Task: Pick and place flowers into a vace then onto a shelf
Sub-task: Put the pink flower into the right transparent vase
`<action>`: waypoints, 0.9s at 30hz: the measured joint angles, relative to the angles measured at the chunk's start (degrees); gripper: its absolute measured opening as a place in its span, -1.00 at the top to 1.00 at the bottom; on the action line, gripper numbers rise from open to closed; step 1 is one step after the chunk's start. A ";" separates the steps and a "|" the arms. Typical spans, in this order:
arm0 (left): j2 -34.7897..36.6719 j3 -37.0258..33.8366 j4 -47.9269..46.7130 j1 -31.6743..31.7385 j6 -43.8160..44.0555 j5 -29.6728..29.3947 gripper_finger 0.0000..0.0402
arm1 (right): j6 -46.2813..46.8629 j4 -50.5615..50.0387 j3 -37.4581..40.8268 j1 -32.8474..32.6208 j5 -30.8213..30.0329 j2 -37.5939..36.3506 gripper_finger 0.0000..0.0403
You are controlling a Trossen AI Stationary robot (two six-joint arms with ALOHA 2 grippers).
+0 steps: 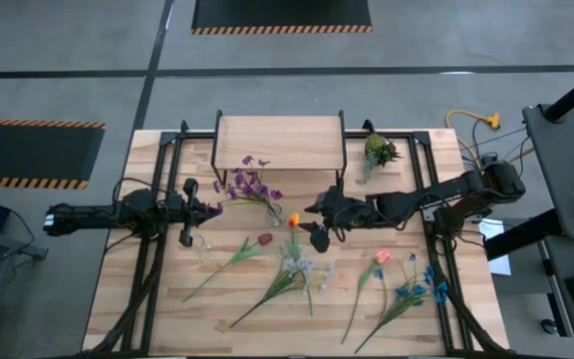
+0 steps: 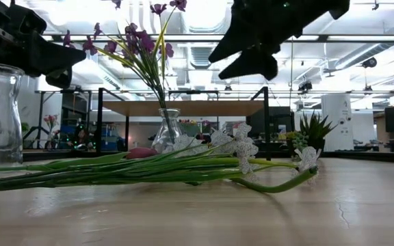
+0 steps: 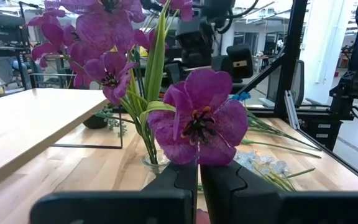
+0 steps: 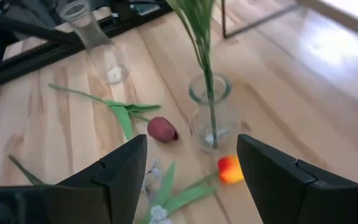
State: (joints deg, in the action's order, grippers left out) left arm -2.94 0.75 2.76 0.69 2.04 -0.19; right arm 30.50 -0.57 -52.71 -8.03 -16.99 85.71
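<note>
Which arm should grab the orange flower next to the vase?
Probably the right. Its open gripper hovers well above the table, just to the right of the orange flower beside the vase. The left gripper is shut, with purple flowers right at its fingertips.

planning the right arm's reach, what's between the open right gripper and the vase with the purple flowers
Flowers: the right wrist view shows the orange flower and some white ones lying between the right gripper and the vase.

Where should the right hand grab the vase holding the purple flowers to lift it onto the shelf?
Grip the glass vase at its narrow neck, just under the rim, coming level from the side. The stems rise straight out the top, and the right hand, open, already faces it.
</note>
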 joint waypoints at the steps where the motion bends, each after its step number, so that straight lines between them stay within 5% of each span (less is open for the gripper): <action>1: 0.00 0.00 0.00 0.00 0.00 0.00 1.00 | 1.94 -0.27 0.00 -0.33 -0.42 0.00 -0.19; 18: 0.00 0.00 -0.04 -0.01 0.00 0.00 1.00 | 35.59 -8.99 -0.18 -7.55 -2.19 -0.02 -0.18; 27: 0.00 -0.04 -0.79 -0.02 0.00 0.02 1.00 | 50.89 -10.11 -0.20 -16.80 -11.66 -0.02 -0.18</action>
State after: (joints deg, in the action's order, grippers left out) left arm -2.94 0.71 1.97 0.67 2.04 -0.17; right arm 81.39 -10.68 -52.90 -24.83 -28.65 85.69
